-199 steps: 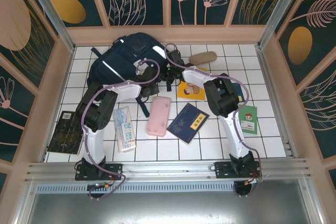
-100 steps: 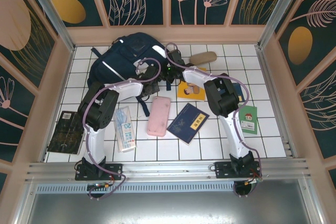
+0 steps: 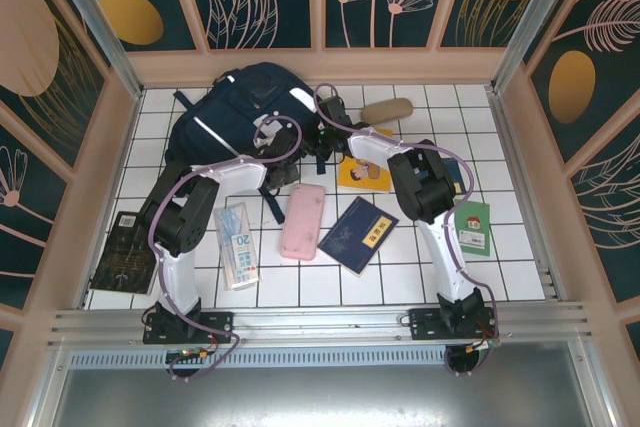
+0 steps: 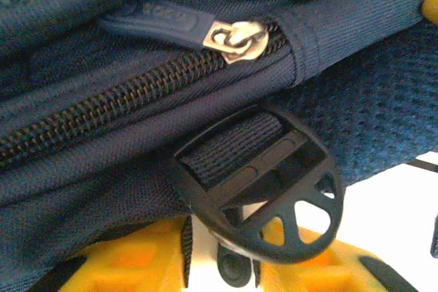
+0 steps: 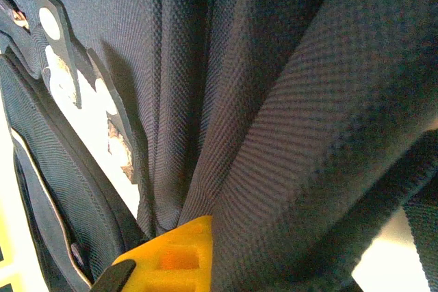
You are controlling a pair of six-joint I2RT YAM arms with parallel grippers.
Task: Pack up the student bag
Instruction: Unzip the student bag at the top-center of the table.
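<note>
Student bag, one; pink case, one

White tiled worktop. Clutter on it:
- pink pencil case, centre, lying flat
- navy booklet just right of it, gold label on the cover, set at an angle
- yellow book behind the booklet, partly covered
- green booklet near the right edge
- tan pouch near the back wall
- blue-white packet marked "20", left of the pink case
- dark book at the far left edge
</note>
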